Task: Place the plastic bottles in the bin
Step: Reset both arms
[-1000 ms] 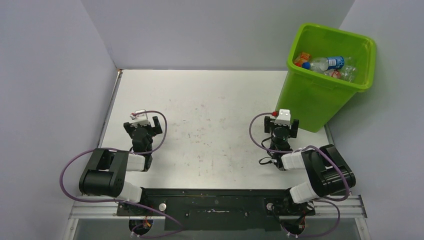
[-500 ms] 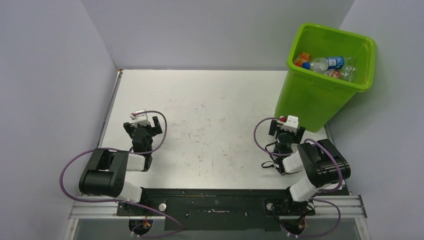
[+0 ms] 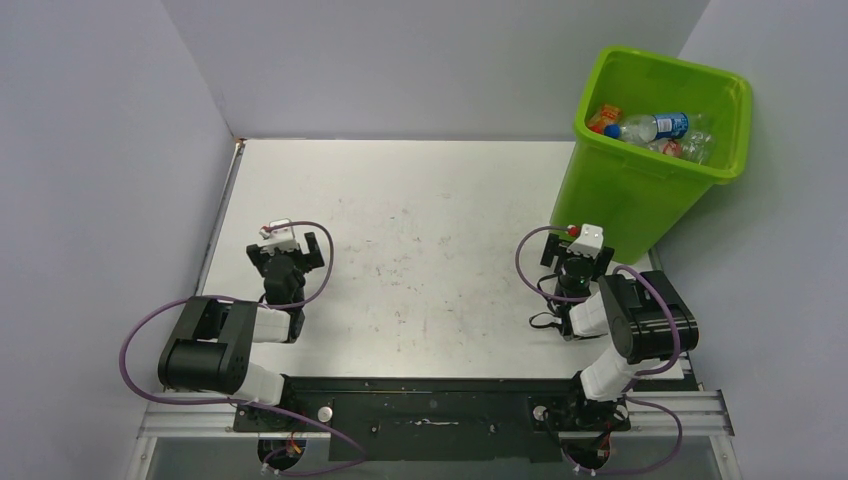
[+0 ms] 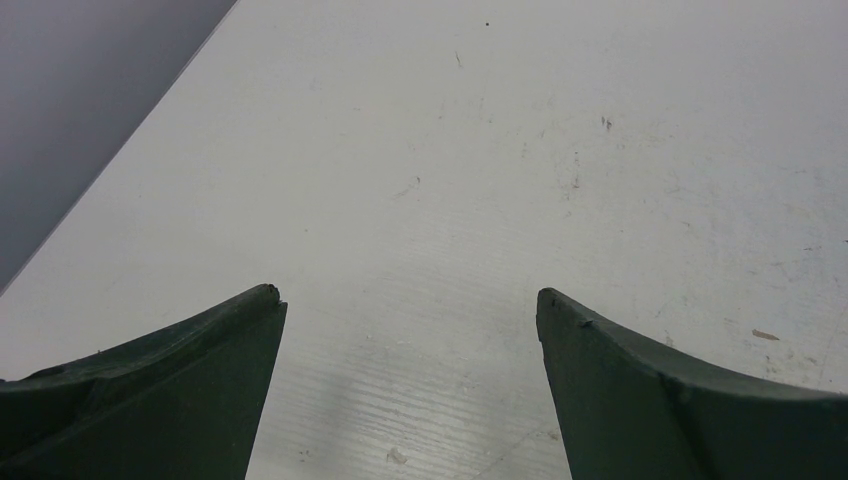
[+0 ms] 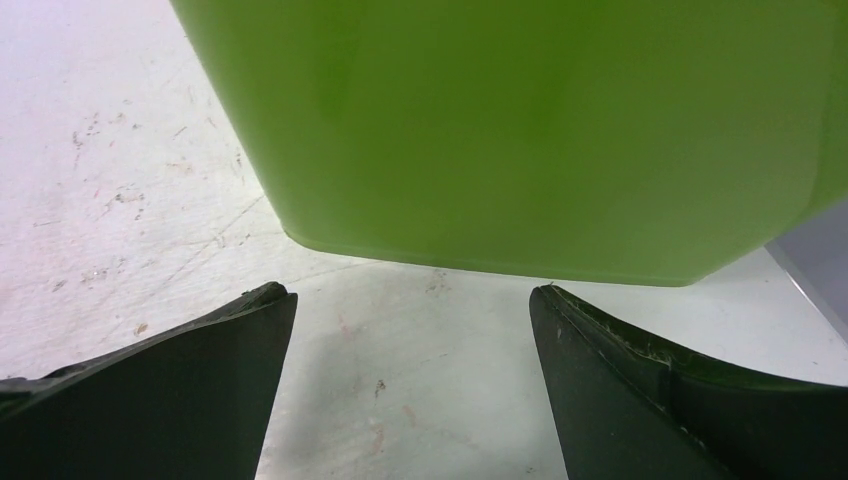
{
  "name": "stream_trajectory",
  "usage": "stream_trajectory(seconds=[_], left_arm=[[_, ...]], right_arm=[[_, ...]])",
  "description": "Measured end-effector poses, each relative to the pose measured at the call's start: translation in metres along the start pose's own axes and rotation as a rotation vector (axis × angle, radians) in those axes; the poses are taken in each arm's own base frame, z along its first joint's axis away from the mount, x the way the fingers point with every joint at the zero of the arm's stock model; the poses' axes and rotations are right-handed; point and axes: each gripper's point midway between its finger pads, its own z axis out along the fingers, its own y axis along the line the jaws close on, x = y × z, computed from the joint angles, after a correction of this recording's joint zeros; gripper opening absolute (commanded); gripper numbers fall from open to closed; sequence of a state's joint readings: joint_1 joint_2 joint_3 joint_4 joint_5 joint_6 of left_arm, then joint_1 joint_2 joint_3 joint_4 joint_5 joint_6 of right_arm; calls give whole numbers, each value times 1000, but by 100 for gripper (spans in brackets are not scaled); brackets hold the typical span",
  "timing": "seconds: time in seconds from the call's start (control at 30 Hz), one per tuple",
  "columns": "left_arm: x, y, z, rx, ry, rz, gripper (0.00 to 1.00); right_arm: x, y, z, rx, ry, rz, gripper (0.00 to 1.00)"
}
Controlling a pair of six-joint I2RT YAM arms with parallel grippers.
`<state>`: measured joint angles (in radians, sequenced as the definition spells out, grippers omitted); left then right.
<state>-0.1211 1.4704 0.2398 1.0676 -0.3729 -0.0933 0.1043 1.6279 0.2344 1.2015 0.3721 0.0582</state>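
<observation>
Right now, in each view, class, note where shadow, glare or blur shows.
Top external: soft, even light, sharp; the bin throws barely any shadow. Left wrist: table scuffs crisp, no glare. Right wrist: faint shadow on the table inside the right gripper.

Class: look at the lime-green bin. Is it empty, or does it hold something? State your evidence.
Not empty. The top view shows several plastic bottles lying inside the bin; how full it is cannot be told.
</observation>
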Motion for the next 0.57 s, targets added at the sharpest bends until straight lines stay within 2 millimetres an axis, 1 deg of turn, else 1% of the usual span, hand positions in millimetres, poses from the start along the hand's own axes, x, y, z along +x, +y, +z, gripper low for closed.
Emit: stream_trajectory(seconds=[0.27, 0.57], left_arm=[[0, 0, 0, 0, 0, 0, 96], [0, 0, 0, 2, 0, -1, 96]], right_arm=[[1, 4, 0, -22, 6, 4, 90], [2, 4, 0, -23, 6, 3, 90]])
